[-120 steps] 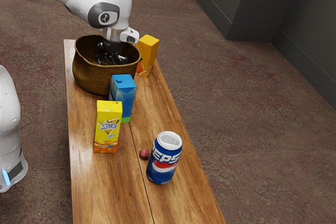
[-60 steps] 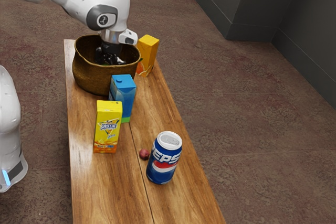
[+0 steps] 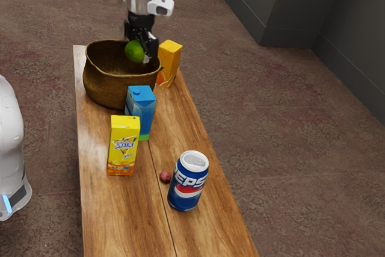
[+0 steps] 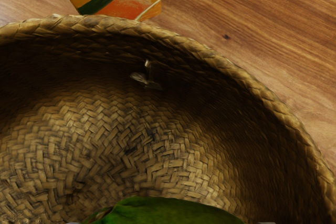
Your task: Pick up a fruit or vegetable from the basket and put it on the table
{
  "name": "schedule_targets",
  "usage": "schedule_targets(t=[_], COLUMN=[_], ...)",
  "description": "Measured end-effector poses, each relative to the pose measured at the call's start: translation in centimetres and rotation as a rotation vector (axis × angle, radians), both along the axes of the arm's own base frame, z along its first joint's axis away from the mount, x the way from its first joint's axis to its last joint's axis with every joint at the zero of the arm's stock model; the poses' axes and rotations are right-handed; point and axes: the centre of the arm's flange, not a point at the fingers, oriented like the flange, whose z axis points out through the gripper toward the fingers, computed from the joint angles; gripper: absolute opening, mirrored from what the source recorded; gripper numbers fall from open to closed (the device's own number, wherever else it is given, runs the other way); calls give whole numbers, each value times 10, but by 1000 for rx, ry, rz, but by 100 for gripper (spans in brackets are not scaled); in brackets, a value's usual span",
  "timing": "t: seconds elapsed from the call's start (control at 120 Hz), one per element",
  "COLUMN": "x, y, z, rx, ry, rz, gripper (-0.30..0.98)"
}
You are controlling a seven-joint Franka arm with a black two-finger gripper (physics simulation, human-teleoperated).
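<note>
My gripper is above the woven basket at the far end of the table, shut on a round green lime. The lime hangs at about the height of the basket's rim, over its opening. In the wrist view the lime is a large green shape at the lower edge, and beyond it lies the woven inside of the basket.
An orange carton stands beside the basket, and a blue carton in front of it. Nearer are a yellow carton, a small reddish ball and a Pepsi can.
My gripper has risen from deep in the basket to above it, shifting slightly toward the exterior view's right, and the lime has come up with it.
</note>
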Motion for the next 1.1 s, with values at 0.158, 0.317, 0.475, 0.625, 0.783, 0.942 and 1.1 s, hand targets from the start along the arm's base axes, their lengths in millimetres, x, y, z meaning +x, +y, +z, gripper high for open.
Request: schedule_targets(t=[0.158, 0.317, 0.475, 0.625, 0.783, 0.942, 1.1], x=[15, 42, 83, 107, 114, 114, 114], y=[-60, -98, -118, -132, -134, -134, -135], z=[41, 56, 62, 65, 63, 62, 63], rx=[63, 79, 80, 78, 79, 85, 89], ry=[-18, -6, 6, 14, 23, 26, 26], rz=[-109, -181, -231, -262, -267, -268, -269], gripper=[39, 39, 39, 39, 39, 58, 65])
